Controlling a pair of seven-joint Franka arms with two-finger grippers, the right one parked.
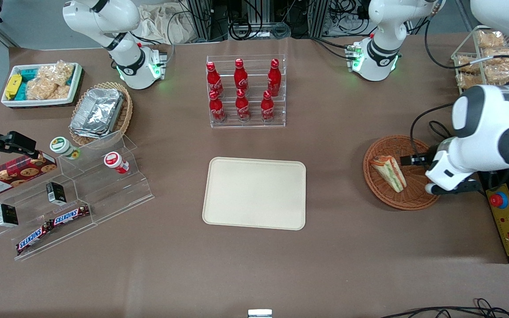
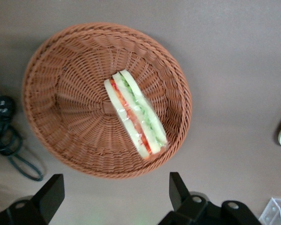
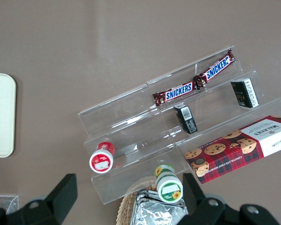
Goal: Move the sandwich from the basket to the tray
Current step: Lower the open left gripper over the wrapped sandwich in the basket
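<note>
Clear-wrapped triangular white-bread sandwich (image 2: 136, 114) lies in round reddish-brown wicker basket (image 2: 61, 70); gripper (image 2: 116, 191) hovers above basket, fingers spread apart, holding nothing.

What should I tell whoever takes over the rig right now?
Gripper: open, empty, hovering over the basket's edge toward the working arm's end of the table.
Sandwich: lying in the basket, wrapped, untouched.
Tray: mid-table, nothing on it, nearer the front camera than the bottle rack.
Done: approach only.
Left: lower, grasp sandwich, lift, carry to tray, release.
</note>
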